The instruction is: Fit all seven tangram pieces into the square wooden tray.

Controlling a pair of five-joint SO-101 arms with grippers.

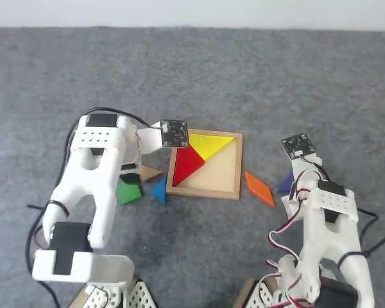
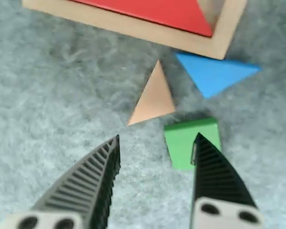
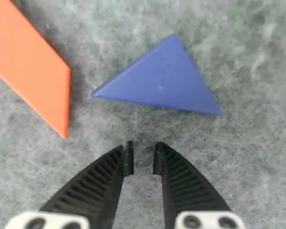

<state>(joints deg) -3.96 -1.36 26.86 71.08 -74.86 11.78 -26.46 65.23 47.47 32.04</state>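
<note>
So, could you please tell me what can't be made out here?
High view: the right arm hides most of the dark blue triangle; the left arm hides part of the green square and tan triangle; a camera board covers one tray corner.
Left wrist view: the picture's edge cuts off the tray and red triangle.
Right wrist view: the edge cuts off the orange piece.

Everything sits on a grey mat [image 1: 256, 77], fuzzy like felt or thin carpet. It goes from side to side & nearly to the top in the high view. Up close, in both wrist views, the fuzz looks soft & a bit patchy, w/ lighter & darker grey bits. At the far end a pale strip [image 1: 192, 11] runs straight across, whitish; can't tell if it's a wall or sth else. Light is soft & even.
</note>
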